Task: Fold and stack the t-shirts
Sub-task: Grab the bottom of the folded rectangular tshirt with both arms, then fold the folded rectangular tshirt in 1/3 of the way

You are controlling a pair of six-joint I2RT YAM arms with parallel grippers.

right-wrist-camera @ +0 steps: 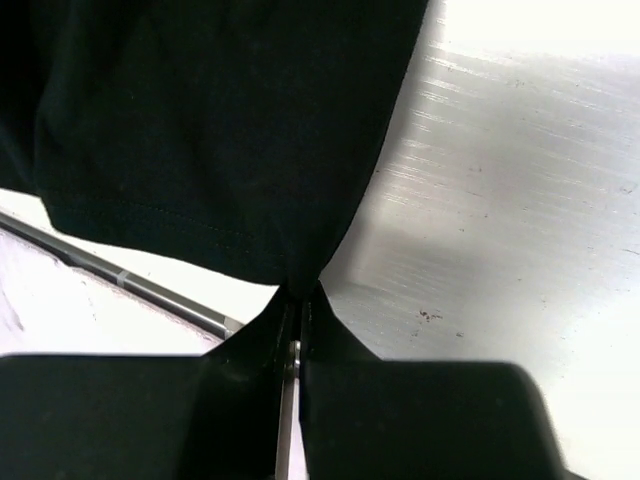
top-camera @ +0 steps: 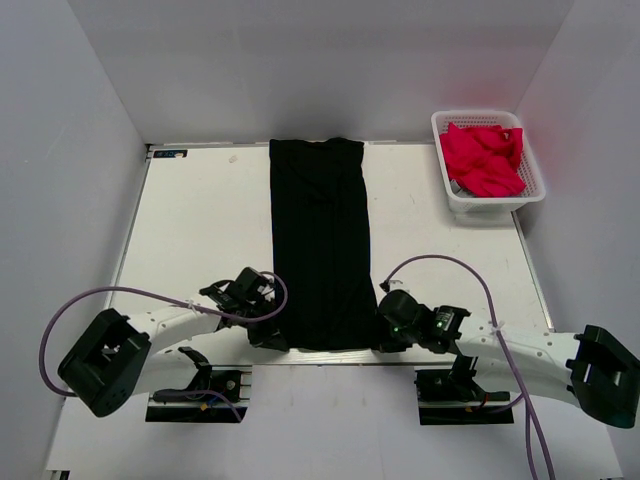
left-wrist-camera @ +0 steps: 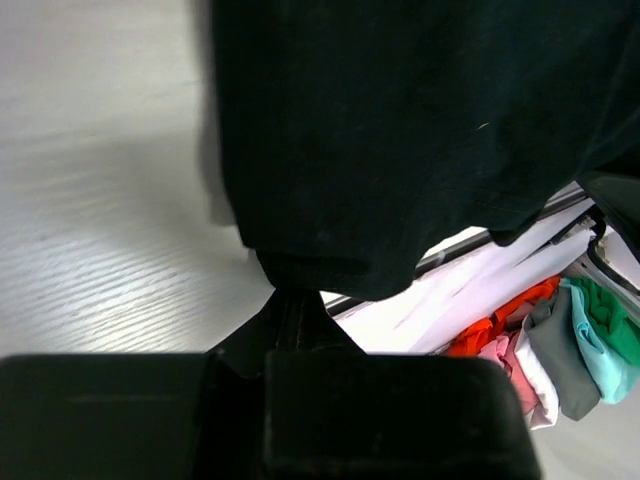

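Two tools, one shirt, and both have a bite! On the left, the left tool (top-camera: 266, 338) sits low at the near edge of the desk (top-camera: 200, 220), jaws pressed together on the near-left corner of the black shirt (top-camera: 320, 240), hem bunched right at the tips. The shirt itself lies down the middle as a long narrow strip, sides already folded in, running from the far edge to the near one. That looks like the set-up for a lengthwise fold. Across to the right tool (right-wrist-camera: 298, 298): clamped on the near-right corner, cloth drawn up into a little peak. Matching grips at both corners should keep the hem level when it lifts; my read is the next move carries it toward the far end. Far right, the red shirts (top-camera: 485, 158) wait heaped in a white basket (top-camera: 532, 192), well apart from the action.
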